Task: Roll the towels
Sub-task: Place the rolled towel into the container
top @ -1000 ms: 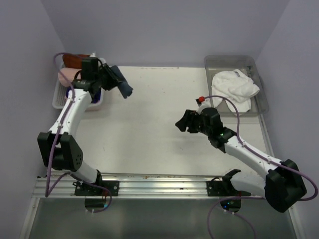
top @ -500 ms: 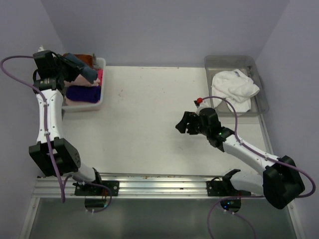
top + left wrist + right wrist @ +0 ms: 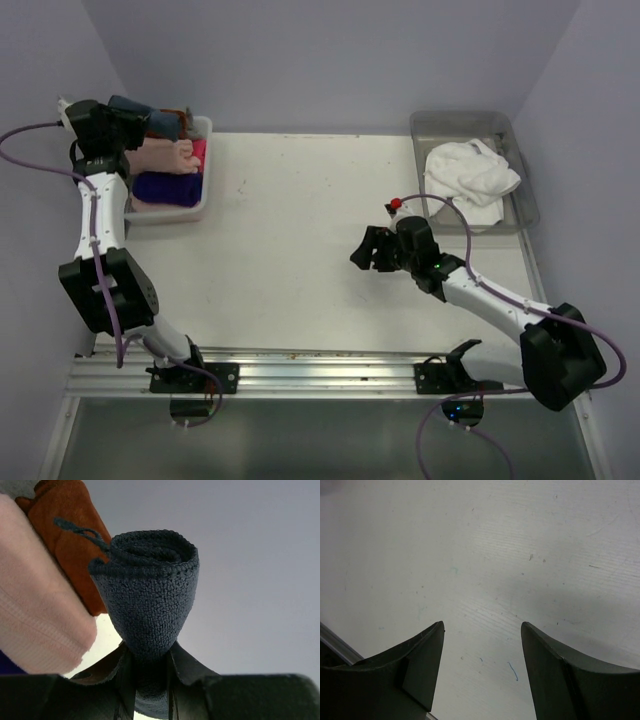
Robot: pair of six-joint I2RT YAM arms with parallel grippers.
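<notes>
Three of the towels:
- One slate-blue towel (image 3: pixel 150 595), tightly rolled with its spiral end showing, clamped in the left gripper (image 3: pixel 150 662) at the white basket's (image 3: pixel 170 213) far-left corner.
- One rust-brown towel (image 3: pixel 170 122), in the basket, seemingly rolled.
- One white towel (image 3: pixel 470 175), crumpled in the clear tray (image 3: pixel 462 114).

Right gripper (image 3: pixel 482 650): spread wide, holding nothing, over the table (image 3: pixel 520 555).

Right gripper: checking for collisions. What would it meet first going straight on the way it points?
Probably the bare table; the open right gripper has nothing else ahead in its wrist view.

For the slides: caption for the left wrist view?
Left gripper clamps the rolled blue towel beside rust towel and pink roll.
</notes>
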